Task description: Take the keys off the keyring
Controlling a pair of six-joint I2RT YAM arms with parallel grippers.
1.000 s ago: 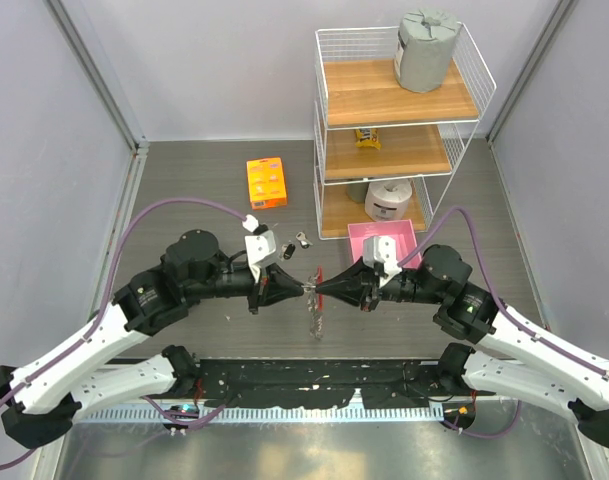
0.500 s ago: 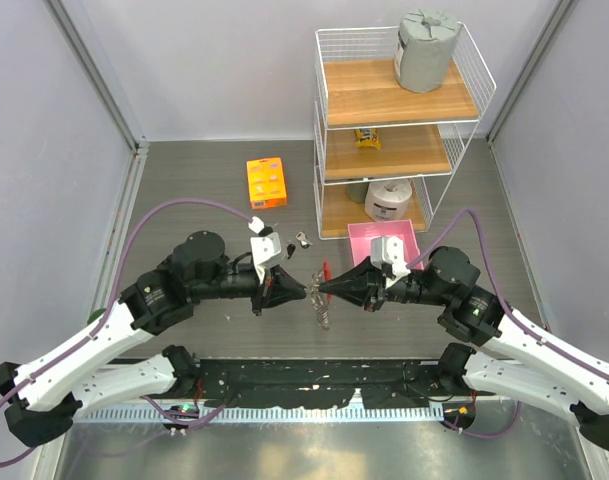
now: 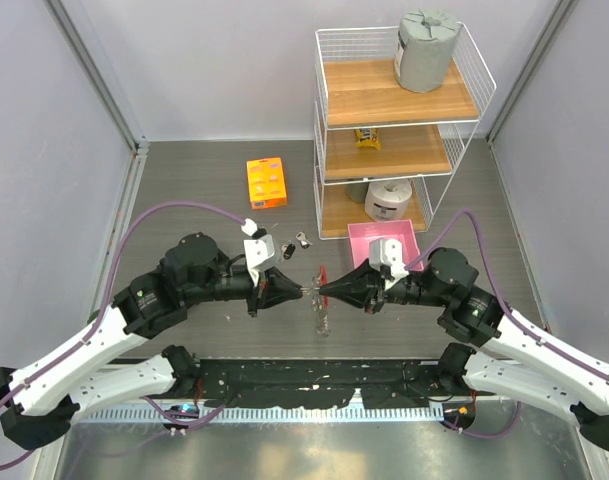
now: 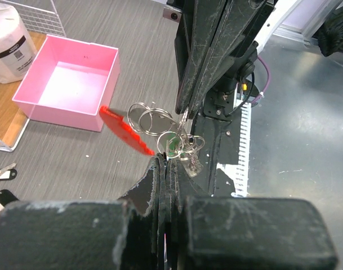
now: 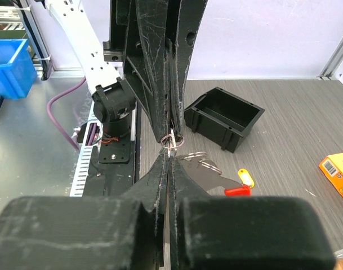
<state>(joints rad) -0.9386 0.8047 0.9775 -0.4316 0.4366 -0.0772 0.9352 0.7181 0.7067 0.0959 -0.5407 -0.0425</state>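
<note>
Between the two arms, above the grey wood-grain tabletop (image 3: 204,170), a thin silvery metal keyring (image 4: 151,121) with a bright red key hangs in the air. Small silvery keys (image 3: 321,320) and a green tag (image 4: 172,147) dangle beneath it. The left gripper (image 3: 302,290) and right gripper (image 3: 324,291) meet tip to tip at the bundle, each with jaws pressed together and nipping it. Which loop or key each one holds is hard to make out. Print on the orange cardboard box (image 3: 267,182) is too small to read, though a barcode shows on its cut-off corner in the right wrist view. The dark label on the white paper roll (image 4: 8,42) is also illegible. Loose dark-headed keys (image 3: 302,238) lie on the table just beyond the left gripper, near the pink plastic tray (image 3: 382,240).
</note>
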